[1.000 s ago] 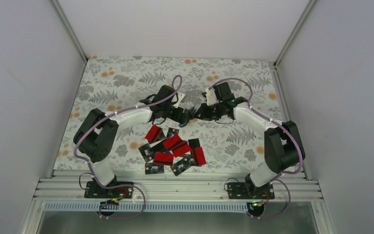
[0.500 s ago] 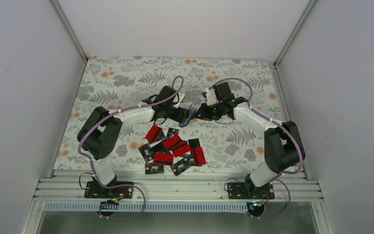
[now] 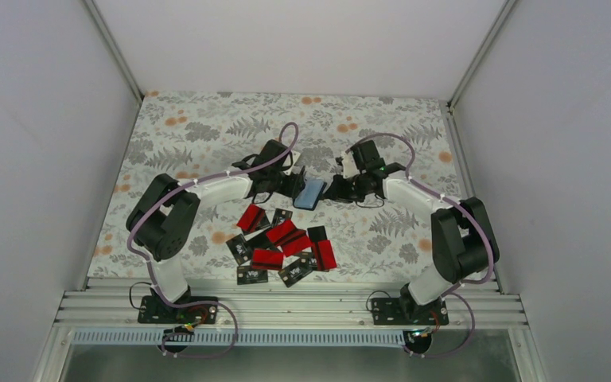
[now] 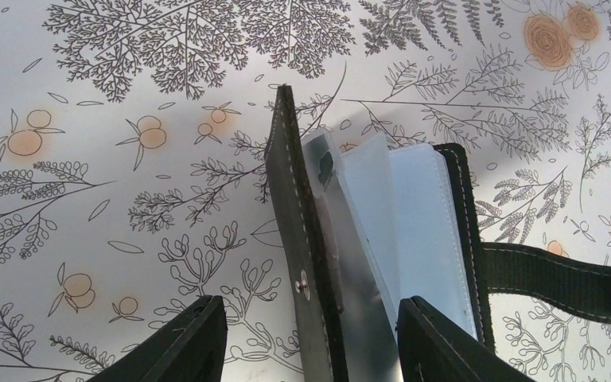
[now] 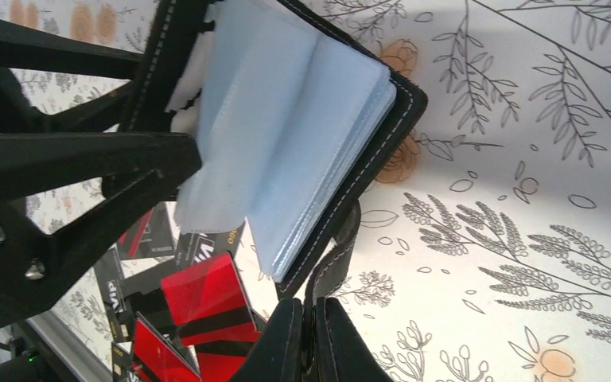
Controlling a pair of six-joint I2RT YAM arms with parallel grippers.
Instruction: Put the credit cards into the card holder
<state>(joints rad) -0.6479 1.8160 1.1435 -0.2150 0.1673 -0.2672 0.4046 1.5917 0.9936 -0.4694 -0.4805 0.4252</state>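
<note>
Two robot arms meet over the middle of a floral-patterned table (image 3: pixel 191 135), holding a card holder (image 3: pixel 311 193) open in the air between them.

The right gripper (image 5: pixel 311 309) is closed, pinching the holder's black strap (image 5: pixel 342 239). The left gripper (image 4: pixel 310 309) has its jaws apart, one on either side of the holder's upright front cover (image 4: pixel 286 199) and pale clear sleeves (image 5: pixel 286 119). There is a clear gap on the outer side of the cover, so it is not yet pinching.

The holder hangs above the table just beyond the pile of cards (image 3: pixel 281 232), which lies on the table between the two arms, nearer their bases.

The task looks to be at an early stage. The holder is lifted and spread open, but the sleeves that show look empty. No card is held by either gripper, so every card remains to be picked up and slid in.

Count: one card holder. About thirteen cards, roughly five red and eight black with white print. They overlap in a loose heap, so the exact number is uncertain.
</note>
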